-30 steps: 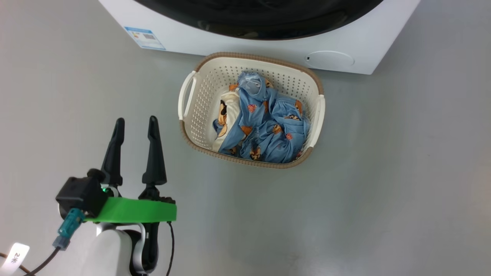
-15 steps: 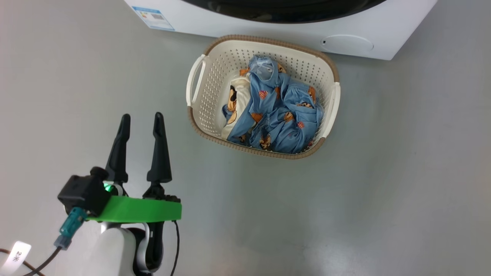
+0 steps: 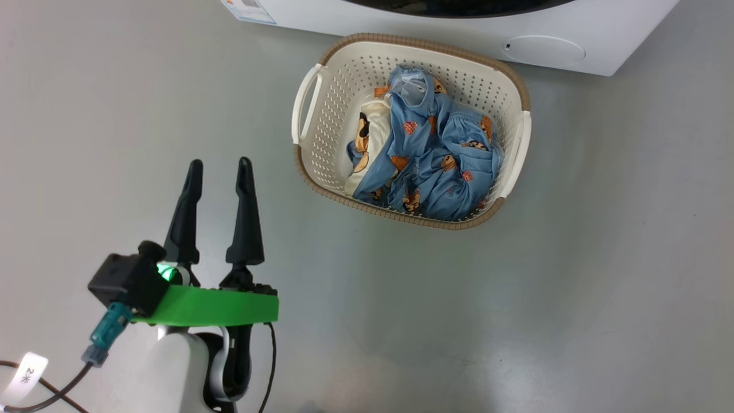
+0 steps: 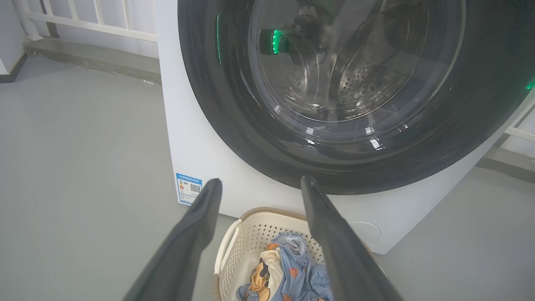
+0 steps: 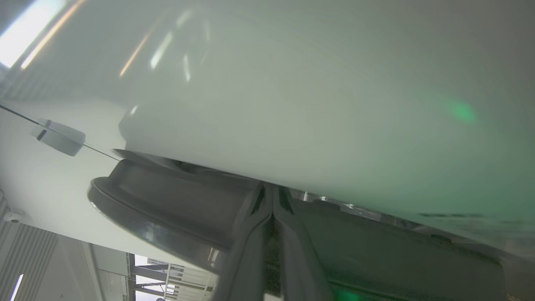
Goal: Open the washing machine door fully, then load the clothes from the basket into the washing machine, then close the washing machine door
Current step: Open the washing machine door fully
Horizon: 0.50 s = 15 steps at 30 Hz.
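The head camera has swung since a second ago, so the one basket (image 3: 327,132) and one washing machine (image 3: 401,20) sit higher and further right in its view. The clothes (image 3: 436,166) lie heaped in the basket — one cream piece, blue ones too tangled to count. The basket stands on the floor (image 3: 573,258) just before the machine, whose single door (image 4: 234,104) is slightly ajar. The left tool (image 3: 221,162) stands moderately wide and empty; the right tool (image 5: 272,196) has its two fingers pressed together.

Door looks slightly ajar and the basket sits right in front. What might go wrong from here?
The shut right gripper sits at a thin seam between glossy surfaces and may slip out. The basket sits close below the washing machine door, so its swing or an arm may knock it.
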Tool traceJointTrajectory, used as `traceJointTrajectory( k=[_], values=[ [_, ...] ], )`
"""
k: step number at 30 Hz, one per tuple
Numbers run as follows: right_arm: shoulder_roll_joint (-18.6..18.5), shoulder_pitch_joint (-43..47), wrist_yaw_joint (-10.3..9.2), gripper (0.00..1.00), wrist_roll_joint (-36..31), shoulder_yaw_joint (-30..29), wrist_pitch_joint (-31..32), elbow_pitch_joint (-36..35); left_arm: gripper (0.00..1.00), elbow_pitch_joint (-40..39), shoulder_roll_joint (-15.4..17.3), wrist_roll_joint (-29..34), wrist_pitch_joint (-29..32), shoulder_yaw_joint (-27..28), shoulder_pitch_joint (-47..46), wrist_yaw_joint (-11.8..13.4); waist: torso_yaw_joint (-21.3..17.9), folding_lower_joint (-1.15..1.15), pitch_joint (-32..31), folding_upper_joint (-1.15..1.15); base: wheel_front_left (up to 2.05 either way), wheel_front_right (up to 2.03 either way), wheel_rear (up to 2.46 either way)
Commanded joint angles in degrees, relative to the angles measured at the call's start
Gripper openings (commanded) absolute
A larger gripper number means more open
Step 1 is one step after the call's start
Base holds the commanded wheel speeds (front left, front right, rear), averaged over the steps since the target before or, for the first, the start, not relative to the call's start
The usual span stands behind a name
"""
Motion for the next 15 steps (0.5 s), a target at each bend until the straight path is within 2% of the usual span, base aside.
traceJointTrajectory(
  k=[1, 15],
  values=[
    [1.33, -0.75, 0.26, 0.0, -0.83, 0.3, 0.72, -1.09, 1.0, -1.6, 1.2, -0.35, -0.37, 1.67, -0.41, 0.46, 0.21, 0.0, 0.04, 0.0, 0.0, 0.0, 0.0],
    [3.74, 5.85, 0.26, 0.0, -1.26, 2.48, 5.07, -0.08, 1.0, 0.03, 1.2, 0.7, -0.37, 3.12, 0.65, 0.39, -1.77, 0.0, -4.74, 0.0, 0.0, 0.0, 0.0]
  ],
)
